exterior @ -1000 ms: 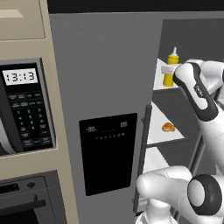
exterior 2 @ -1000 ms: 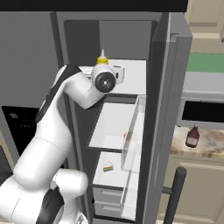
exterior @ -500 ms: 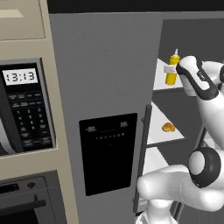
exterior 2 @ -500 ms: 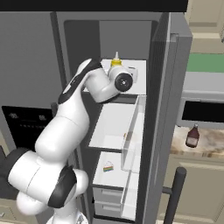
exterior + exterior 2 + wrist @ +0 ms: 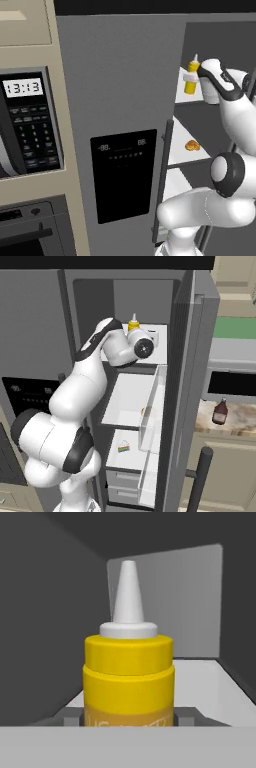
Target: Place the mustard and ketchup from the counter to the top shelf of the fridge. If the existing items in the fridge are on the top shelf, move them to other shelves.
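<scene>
The mustard (image 5: 129,667), a tall, smooth and probably light, tip-prone plastic bottle, stands upright over the fridge's top shelf (image 5: 201,97), clasped low on its body by the gripper (image 5: 129,718), a sensible hold below the slippery cap.

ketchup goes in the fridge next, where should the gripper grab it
Grip the ketchup around its wide lower body, coming in level from the front of the counter. It stands upright, and its neck is narrow, so the body probably gives the surer hold.
</scene>
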Controlling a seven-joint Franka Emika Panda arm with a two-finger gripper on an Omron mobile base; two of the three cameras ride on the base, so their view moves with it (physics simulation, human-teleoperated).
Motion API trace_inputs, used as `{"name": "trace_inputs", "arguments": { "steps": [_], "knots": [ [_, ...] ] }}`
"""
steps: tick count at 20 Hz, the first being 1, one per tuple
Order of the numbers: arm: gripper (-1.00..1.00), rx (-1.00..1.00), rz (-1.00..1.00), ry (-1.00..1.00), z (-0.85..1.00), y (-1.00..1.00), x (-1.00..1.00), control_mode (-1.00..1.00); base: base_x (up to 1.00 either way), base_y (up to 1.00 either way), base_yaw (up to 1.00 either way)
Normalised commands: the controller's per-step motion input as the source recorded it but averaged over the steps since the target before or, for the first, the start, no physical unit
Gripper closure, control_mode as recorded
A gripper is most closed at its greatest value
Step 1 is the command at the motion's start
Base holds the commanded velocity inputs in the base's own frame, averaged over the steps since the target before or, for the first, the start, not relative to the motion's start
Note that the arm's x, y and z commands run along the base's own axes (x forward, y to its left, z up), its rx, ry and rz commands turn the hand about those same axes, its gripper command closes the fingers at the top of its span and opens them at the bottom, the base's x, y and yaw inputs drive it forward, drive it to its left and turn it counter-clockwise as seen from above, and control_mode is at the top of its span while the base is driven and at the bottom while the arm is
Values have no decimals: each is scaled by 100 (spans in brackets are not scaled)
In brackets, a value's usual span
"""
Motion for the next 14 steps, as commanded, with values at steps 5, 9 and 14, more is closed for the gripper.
{"name": "trace_inputs", "arguments": {
  "steps": [5, 9, 14],
  "knots": [
    [100, -9, 0, -7, -47, 10, 31, -100, 0, 0, 0],
    [-100, -7, 0, -2, -27, 11, 26, -100, 0, 0, 0],
    [-100, 0, 0, 0, 0, 1, 5, -100, 0, 0, 0]
  ]
}}
